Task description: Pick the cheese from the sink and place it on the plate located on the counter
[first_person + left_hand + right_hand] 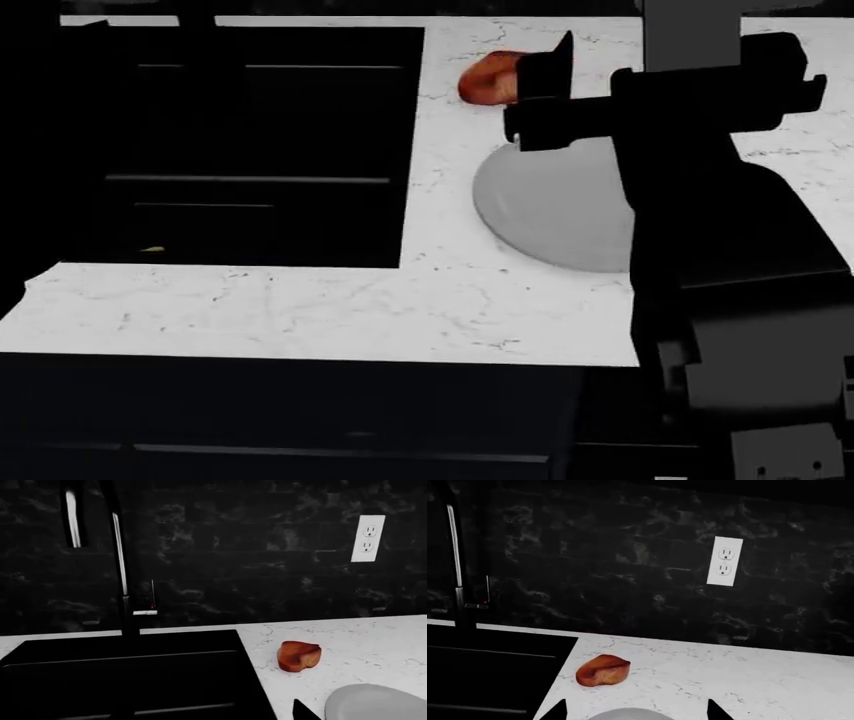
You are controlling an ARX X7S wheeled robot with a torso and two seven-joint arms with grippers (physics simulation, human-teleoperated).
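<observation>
The sink (254, 120) is a black recess at the left of the counter (334, 305). In its near left corner, only a thin pale yellow sliver of the cheese (154, 249) shows. The light-grey plate (547, 215) lies on the counter right of the sink, and it also appears in the wrist views as plate (373, 704) and plate (630, 714). My right gripper (637, 713) hovers open and empty over the plate's far rim. My left gripper (213, 716) is over the sink's right part, with one fingertip (303, 713) standing far out to the side, open with nothing in it.
A reddish-brown lump (483, 78) lies on the counter behind the plate. A black faucet (123, 580) rises behind the sink. A dark wall with a white outlet (722, 561) closes the back. My right arm (721, 250) covers the plate's right side.
</observation>
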